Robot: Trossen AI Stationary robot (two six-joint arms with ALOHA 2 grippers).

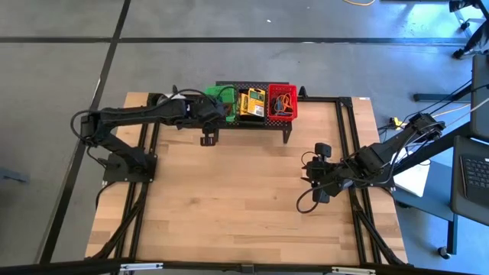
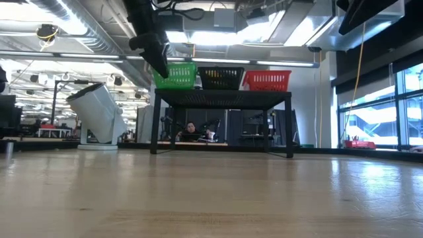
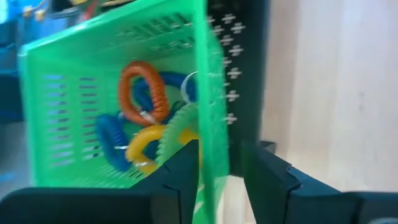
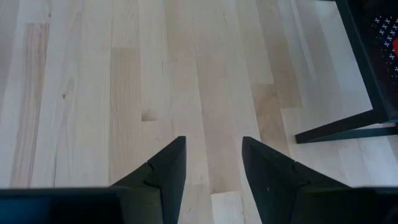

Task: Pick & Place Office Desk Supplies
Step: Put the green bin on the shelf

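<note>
Baskets sit in a row on the black mesh shelf at the table's far edge: green basket, black basket, red basket. You have the left gripper at the green basket, its fingers parted on either side of the basket's wall, one inside and one outside. Coiled loops in orange, blue, yellow and green lie inside that basket. Yellow boxes fill the black one. Your right gripper hangs over bare wood near the table's right edge, fingers apart and holding nothing.
</note>
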